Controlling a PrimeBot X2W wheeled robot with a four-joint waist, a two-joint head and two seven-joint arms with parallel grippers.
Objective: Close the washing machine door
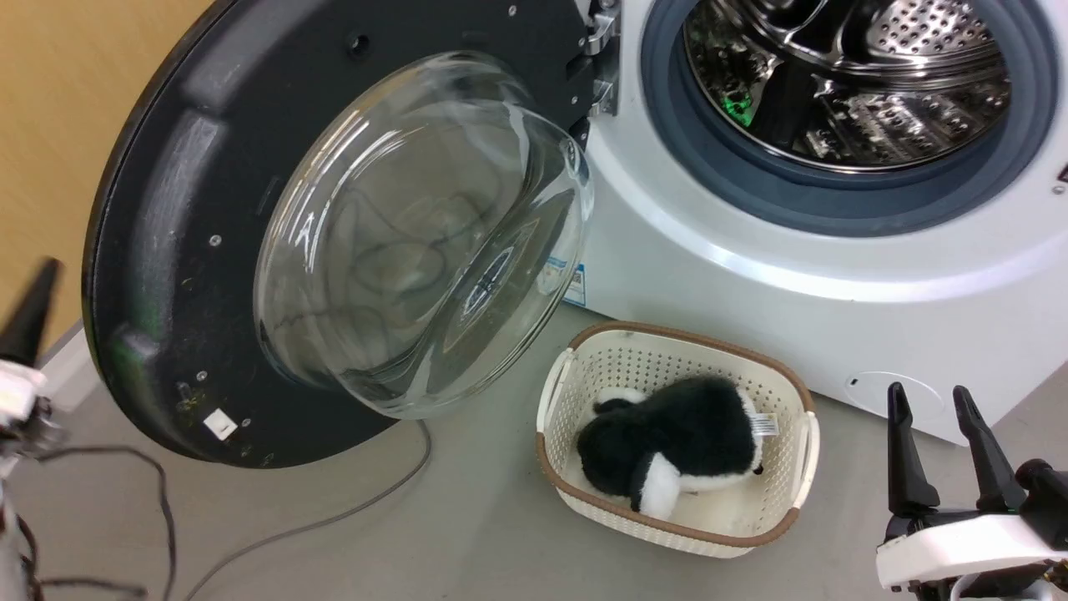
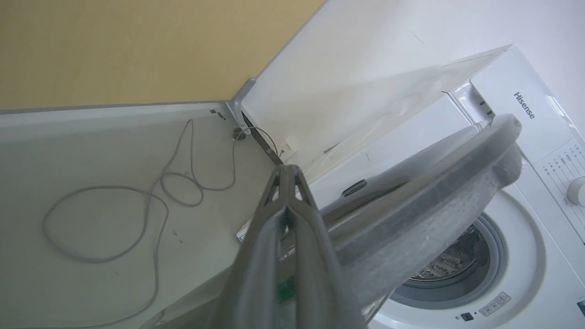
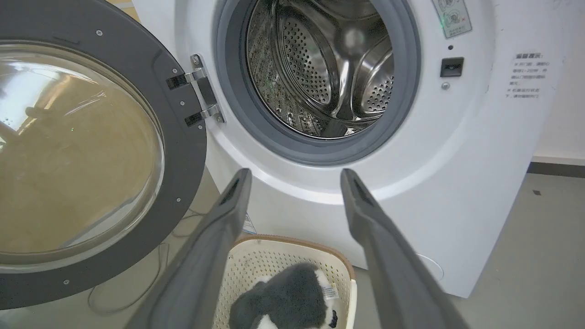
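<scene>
The washing machine door (image 1: pixel 167 209) stands wide open to the left of the washing machine (image 1: pixel 834 275), its glass bowl (image 1: pixel 417 242) bulging toward me and its metal hinge (image 1: pixel 599 50) at its right edge. My left gripper (image 1: pixel 42 280) is at the far left, just outside the door's outer edge. In the left wrist view my left gripper (image 2: pixel 287 170) is shut with nothing in it, close beside the door's (image 2: pixel 434 183) outer face; contact cannot be told. My right gripper (image 1: pixel 927 391) is open low at the right. It (image 3: pixel 295 176) faces the drum (image 3: pixel 329 68).
A cream perforated basket (image 1: pixel 793 467) holding a black-and-white plush toy (image 1: pixel 667 442) sits on the floor before the machine, under the door's swing. A grey cable (image 2: pixel 151 201) lies looped on the floor left of the machine. A yellow wall (image 1: pixel 50 125) is behind the door.
</scene>
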